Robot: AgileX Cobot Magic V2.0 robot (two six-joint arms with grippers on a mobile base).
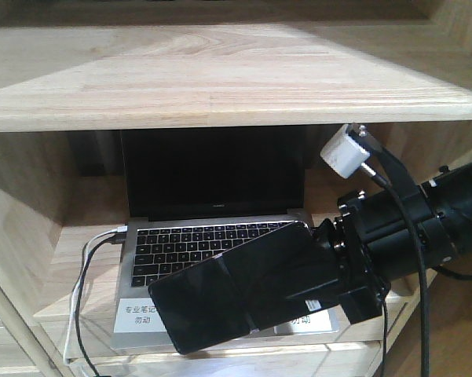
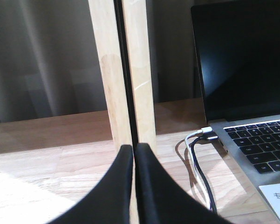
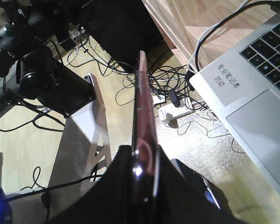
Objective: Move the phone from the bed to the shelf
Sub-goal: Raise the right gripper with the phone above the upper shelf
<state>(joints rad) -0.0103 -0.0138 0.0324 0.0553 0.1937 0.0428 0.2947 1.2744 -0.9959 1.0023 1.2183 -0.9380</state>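
Observation:
The phone [image 1: 195, 308], a glossy black slab, hangs tilted in front of the lower compartment of the pale-wood shelf [image 1: 220, 78], over the laptop's front edge. My right gripper [image 1: 287, 279] comes in from the right and is shut on the phone's right half. In the right wrist view the phone [image 3: 142, 102] shows edge-on with its pinkish rim, clamped between the gripper [image 3: 143, 156] fingers. My left gripper [image 2: 133, 151] is shut with nothing in it, facing a shelf upright [image 2: 126, 70]. The bed is out of view.
An open grey laptop [image 1: 212, 173] with a dark screen fills the compartment; it also shows as the laptop [image 2: 242, 56] and the laptop [image 3: 251, 112]. Cables [image 1: 82, 267] plug into its left side. Floor cables [image 3: 149, 79] and camera gear [image 3: 37, 79] lie below the shelf.

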